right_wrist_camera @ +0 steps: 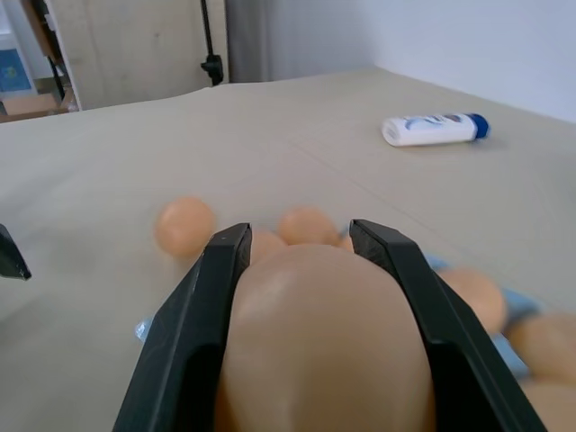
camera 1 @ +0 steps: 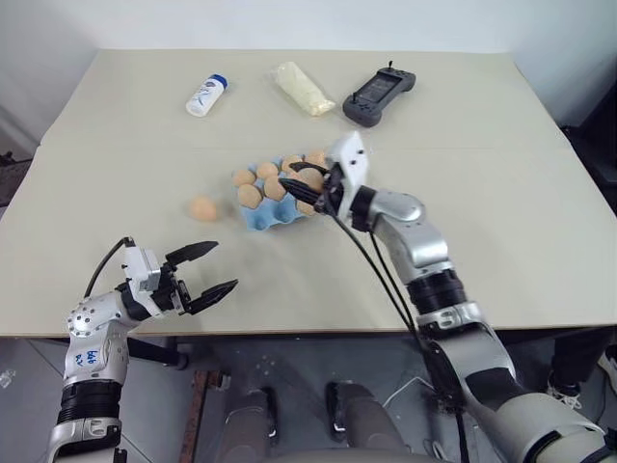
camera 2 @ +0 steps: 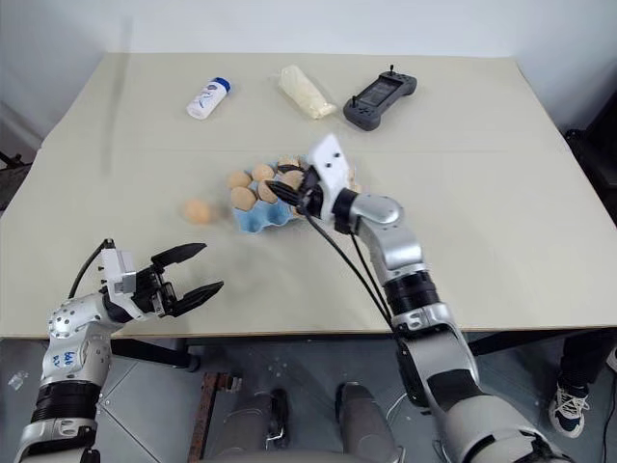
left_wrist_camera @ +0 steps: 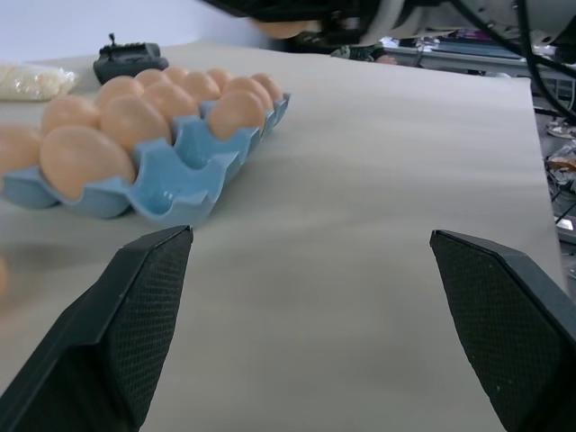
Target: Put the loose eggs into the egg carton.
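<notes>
1 egg (right_wrist_camera: 319,342) sits clamped between the right gripper's (camera 1: 301,185) fingers, held above the egg carton (camera 1: 262,218) so it can drop into a free cup (most cups look full). 1 loose egg (camera 1: 202,208) lies just left of the carton. The left gripper (camera 1: 201,273) waits spread and empty near the table's (camera 1: 501,193) front edge, with bare tabletop between.

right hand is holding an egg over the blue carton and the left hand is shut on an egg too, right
Not quite. The right hand does grip an egg above the egg carton, but the left hand is open and empty, as the left wrist view shows. One loose egg lies on the table beside the carton.
</notes>
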Robot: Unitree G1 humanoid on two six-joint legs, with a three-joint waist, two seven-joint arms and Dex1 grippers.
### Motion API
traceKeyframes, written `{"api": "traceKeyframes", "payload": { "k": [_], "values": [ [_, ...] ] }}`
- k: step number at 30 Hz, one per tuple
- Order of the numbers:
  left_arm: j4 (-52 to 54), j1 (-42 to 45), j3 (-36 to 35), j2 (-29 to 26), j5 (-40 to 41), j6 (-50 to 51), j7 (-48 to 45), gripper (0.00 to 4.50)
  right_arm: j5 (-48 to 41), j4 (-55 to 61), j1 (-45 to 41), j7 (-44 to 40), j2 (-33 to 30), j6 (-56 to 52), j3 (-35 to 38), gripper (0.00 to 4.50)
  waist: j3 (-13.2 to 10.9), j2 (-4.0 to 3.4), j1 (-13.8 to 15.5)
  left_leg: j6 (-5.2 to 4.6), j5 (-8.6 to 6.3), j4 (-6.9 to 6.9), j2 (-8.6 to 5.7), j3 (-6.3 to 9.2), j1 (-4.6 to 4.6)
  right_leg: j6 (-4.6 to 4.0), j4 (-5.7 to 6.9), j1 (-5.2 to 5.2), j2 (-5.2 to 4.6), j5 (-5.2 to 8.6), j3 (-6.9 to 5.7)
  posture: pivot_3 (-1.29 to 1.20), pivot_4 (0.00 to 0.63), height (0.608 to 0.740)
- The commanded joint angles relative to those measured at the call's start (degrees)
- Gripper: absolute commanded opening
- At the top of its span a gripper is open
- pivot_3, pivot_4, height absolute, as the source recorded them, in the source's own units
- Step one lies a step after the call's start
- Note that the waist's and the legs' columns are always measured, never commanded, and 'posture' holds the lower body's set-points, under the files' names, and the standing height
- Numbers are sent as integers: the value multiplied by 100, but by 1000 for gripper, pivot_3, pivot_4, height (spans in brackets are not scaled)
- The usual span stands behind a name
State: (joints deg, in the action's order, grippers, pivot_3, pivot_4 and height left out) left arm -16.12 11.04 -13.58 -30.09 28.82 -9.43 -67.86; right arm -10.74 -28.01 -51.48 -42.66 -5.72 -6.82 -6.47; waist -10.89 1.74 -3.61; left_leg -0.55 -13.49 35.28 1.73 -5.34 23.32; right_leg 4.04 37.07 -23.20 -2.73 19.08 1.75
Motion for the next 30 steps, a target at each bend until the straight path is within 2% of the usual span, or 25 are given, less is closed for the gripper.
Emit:
{"api": "traceKeyframes", "payload": {
  "k": [1, 16, 25, 30],
  "values": [
    [230, -90, -140, -12, 78, -78, 91, 4500, 237, -436, -305, 336, 186, 449, -9, 1406, 0, 0, -6, 0, 0, 0, 0, 0, 0, 0, 0, 0, 0, 0, 0, 0, 150, 740],
    [228, -97, -146, -12, 87, -115, 204, 4500, 802, -1827, -888, 873, 765, 989, -63, 1406, 0, 0, -170, 8, 5, -1, 2, -13, 1, -3, 42, -20, 0, 2, 0, 0, 150, 740],
    [246, -106, -162, 4, 85, -150, 262, 4500, 796, -2234, -1175, 886, 1037, 1231, 29, 4435, 0, 0, -181, 14, 9, -1, 2, -12, 0, -12, 42, -25, 0, 7, -1, 0, 150, 740],
    [282, -141, -161, 10, 97, -161, 314, 4500, 762, -2240, -1191, 833, 949, 1274, 122, 4474, 0, 0, -186, 15, 9, -3, 3, -11, 1, -13, 42, -25, 0, 7, -1, 0, 150, 740]
  ]
}}
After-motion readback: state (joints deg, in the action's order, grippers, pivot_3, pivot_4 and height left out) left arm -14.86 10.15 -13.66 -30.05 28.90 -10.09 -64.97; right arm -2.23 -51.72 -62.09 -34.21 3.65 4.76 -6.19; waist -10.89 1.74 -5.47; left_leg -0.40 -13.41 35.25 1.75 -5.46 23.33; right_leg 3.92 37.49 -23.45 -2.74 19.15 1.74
